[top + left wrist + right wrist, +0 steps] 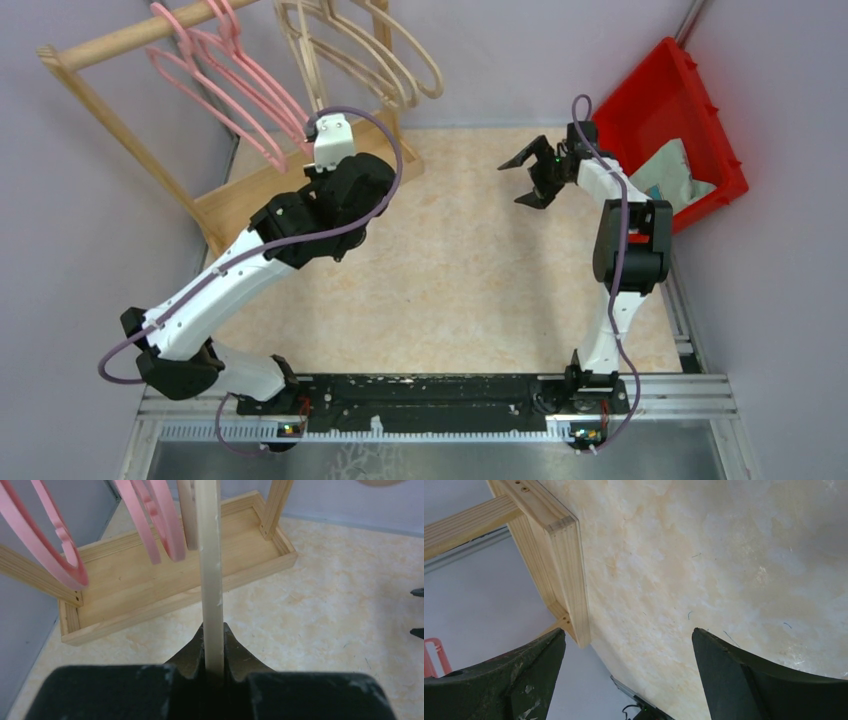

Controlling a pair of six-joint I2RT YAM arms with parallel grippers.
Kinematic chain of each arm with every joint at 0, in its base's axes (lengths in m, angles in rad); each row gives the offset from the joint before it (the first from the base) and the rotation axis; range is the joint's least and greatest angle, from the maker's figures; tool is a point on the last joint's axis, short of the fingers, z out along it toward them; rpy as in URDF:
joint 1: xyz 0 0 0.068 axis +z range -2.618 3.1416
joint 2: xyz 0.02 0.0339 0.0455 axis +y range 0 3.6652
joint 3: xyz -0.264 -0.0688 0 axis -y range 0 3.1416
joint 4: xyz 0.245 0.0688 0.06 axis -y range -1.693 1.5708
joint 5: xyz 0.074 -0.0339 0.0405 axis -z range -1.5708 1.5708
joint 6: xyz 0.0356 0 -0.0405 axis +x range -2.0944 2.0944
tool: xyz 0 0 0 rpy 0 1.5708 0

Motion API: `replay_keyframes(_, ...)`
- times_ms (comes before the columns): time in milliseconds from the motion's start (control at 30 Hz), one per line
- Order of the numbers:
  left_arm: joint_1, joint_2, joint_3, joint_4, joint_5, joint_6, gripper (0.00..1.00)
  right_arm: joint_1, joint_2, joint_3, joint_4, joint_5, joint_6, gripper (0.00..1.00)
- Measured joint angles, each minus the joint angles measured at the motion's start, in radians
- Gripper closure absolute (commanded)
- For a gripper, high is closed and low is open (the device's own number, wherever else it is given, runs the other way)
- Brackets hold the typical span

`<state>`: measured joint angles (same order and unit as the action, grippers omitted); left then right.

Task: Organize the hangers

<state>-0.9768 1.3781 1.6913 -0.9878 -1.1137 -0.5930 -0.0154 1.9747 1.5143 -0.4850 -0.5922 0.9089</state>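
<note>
Several pink hangers [225,75] and beige hangers [360,55] hang from the wooden rack's top pole [130,38] at the back left. My left gripper [316,122] reaches up under them. In the left wrist view it [214,630] is shut on the straight bar of a beige hanger [209,565], which runs up out of view. Pink hangers [150,525] hang just left of that bar. My right gripper [528,178] is open and empty above the table at the back right. In the right wrist view it [629,631] holds nothing.
The rack's wooden base tray [165,585] lies under the hangers; its corner shows in the right wrist view [566,555]. A red bin [690,100] holding a pale bag [672,175] leans at the back right. Grey walls close in both sides.
</note>
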Motion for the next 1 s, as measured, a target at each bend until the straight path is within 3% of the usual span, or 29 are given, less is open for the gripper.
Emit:
replay_keyframes(567,0.235,0.162,0.159,0.165,0.167,0.203,1.0,-0.001,0.0,-0.002,0.015,-0.024,0.012,0.03)
replay_keyframes(800,0.291,0.298,0.346,0.145,0.279,0.267,1.0,-0.003,0.0,-0.002,0.036,-0.039,0.027,0.03)
replay_keyframes(1000,0.312,0.335,0.373,0.121,0.325,0.276,1.0,-0.01,0.0,-0.016,0.053,-0.045,0.028,0.03)
